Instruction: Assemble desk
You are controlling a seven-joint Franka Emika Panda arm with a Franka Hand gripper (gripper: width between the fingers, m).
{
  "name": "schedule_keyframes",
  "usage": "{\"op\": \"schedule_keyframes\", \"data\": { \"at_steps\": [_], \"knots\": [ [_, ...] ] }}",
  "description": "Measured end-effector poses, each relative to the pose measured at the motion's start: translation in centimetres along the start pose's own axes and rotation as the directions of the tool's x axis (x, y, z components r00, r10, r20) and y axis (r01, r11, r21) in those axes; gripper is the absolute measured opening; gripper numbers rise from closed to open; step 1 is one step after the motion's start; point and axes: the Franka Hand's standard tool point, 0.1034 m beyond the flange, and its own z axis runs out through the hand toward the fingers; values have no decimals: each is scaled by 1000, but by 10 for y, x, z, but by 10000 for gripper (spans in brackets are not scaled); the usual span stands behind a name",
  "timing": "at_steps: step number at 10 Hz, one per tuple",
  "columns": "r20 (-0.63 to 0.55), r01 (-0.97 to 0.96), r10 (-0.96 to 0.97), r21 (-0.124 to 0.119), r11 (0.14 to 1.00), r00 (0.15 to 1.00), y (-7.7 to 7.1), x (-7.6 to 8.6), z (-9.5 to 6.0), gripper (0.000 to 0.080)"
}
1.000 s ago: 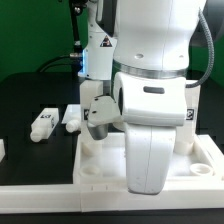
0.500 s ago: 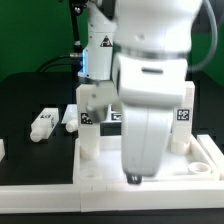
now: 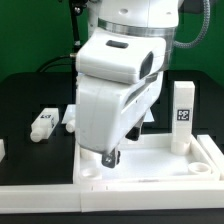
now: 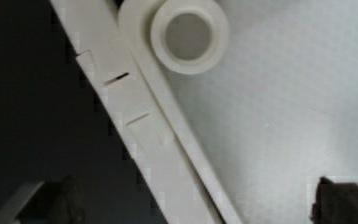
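The white desk tabletop (image 3: 165, 166) lies at the front with its rim up. One white leg (image 3: 182, 115) with a tag stands upright in its far corner on the exterior view's right. My gripper (image 3: 108, 157) hangs tilted over the tabletop's left end, fingertips well above the surface. In the wrist view the gripper (image 4: 197, 205) is open and empty, with dark fingertips (image 4: 350, 200) wide apart over the tabletop's rim (image 4: 149, 130). A round corner socket (image 4: 190, 35) shows further along the rim. Two loose legs (image 3: 43, 123) (image 3: 72, 118) lie on the black table to the left.
The bulky gripper body hides the tabletop's far left corner. A small white piece (image 3: 2, 150) shows at the exterior view's left edge. The black table (image 3: 30, 95) runs behind and left of the tabletop. Cables and a green wall are at the back.
The gripper has swung and tilted, and its fingertips have moved to the exterior view's left over the tabletop's left end. The upright leg seen at the far left corner is now hidden.
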Motion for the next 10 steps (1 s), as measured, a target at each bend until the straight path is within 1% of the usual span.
{"op": "schedule_keyframes", "data": {
  "at_steps": [1,2,3,4,5,7,8,9,10],
  "knots": [
    [-4,-82,82,32,996,997,7,-19,-9,648],
    [10,-139,138,54,989,990,12,-38,-21,648],
    [25,-184,183,82,979,983,13,-58,-33,648],
    [29,-249,247,97,964,969,14,-76,-45,648],
    [37,-339,337,96,936,941,15,-86,-48,648],
    [54,-458,455,91,884,889,13,-81,-44,648],
    [58,-501,497,89,861,866,13,-82,-44,648],
    [59,-587,584,98,804,810,11,-83,-47,648],
    [60,-672,670,116,732,740,0,-90,-56,648]
  ]
}}
